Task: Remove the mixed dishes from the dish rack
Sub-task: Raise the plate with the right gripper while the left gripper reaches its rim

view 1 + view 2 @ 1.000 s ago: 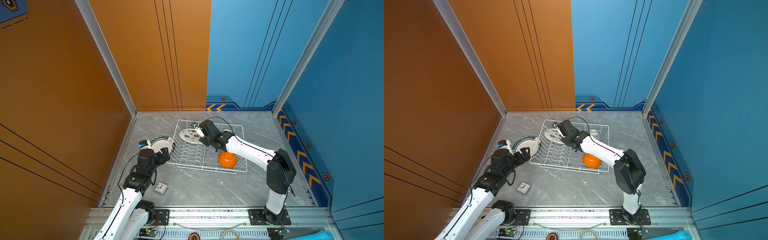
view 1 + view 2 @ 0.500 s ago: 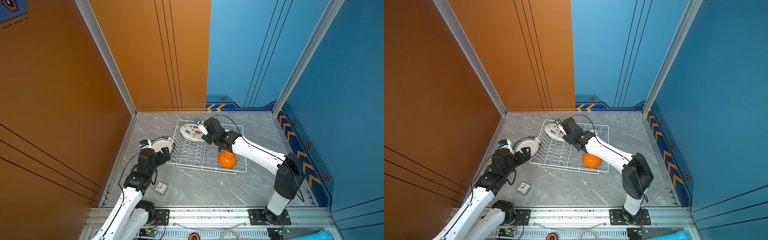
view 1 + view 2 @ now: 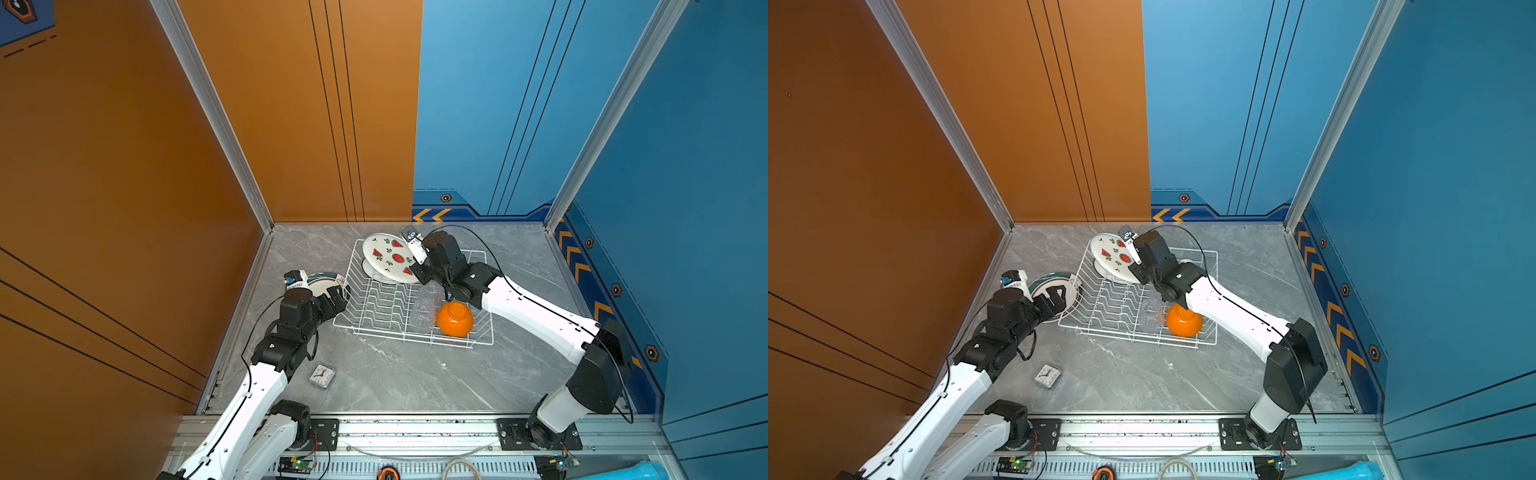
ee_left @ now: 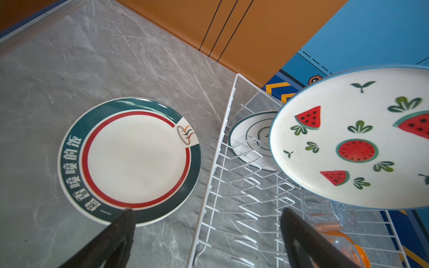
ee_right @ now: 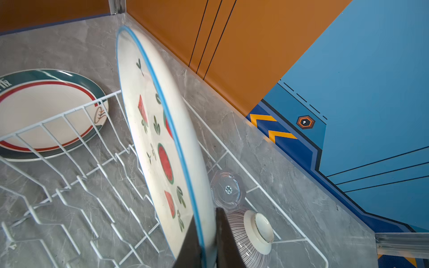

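My right gripper (image 5: 205, 222) is shut on the rim of a white watermelon-print plate (image 3: 390, 257), held tilted above the far left corner of the white wire dish rack (image 3: 415, 338). Under it a second plate (image 4: 250, 137) leans in the dividers. An orange bowl (image 3: 455, 318), clear glass tumblers (image 3: 424, 309) and a ribbed white bowl (image 5: 253, 229) sit in the rack's right part. A green-rimmed plate (image 3: 322, 282) lies flat on the table left of the rack. My left gripper (image 4: 206, 211) hangs open over that plate's edge and the rack's left rim, holding nothing.
A small square clock (image 3: 322, 376) lies on the grey marble table in front of the left arm. The orange wall stands to the left and behind, the blue wall to the right. The metal rail (image 3: 415, 419) runs along the front edge.
The right gripper has lifted the watermelon plate out of the dividers and tilted it flatter, toward the rack's far left corner. The left arm has moved slightly toward the rack.
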`<act>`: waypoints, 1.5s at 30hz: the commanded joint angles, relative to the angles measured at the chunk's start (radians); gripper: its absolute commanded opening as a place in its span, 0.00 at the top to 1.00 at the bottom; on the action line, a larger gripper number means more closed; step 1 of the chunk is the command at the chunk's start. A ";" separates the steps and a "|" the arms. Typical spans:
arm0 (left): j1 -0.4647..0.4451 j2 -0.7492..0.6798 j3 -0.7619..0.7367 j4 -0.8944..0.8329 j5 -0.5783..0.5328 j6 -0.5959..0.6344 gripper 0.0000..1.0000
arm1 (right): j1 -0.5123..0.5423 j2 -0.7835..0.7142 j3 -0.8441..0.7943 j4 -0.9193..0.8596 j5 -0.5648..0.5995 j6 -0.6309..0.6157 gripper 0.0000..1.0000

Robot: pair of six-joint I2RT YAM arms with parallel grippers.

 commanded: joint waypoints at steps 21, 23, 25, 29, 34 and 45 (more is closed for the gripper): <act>-0.052 0.225 0.123 0.259 0.202 -0.061 0.02 | -0.110 -0.245 -0.152 0.158 -0.180 0.279 1.00; -0.055 0.250 0.129 0.285 0.223 -0.062 0.02 | -0.125 -0.263 -0.167 0.163 -0.204 0.301 1.00; -0.056 0.278 0.134 0.316 0.249 -0.068 0.02 | -0.142 -0.279 -0.185 0.174 -0.231 0.327 1.00; -0.070 0.333 0.158 0.369 0.318 -0.062 0.02 | -0.174 -0.306 -0.215 0.194 -0.276 0.372 1.00; -0.090 0.408 0.203 0.406 0.400 -0.056 0.02 | -0.209 -0.328 -0.250 0.229 -0.334 0.421 1.00; -0.112 0.500 0.247 0.486 0.479 -0.076 0.02 | -0.260 -0.364 -0.298 0.287 -0.464 0.492 1.00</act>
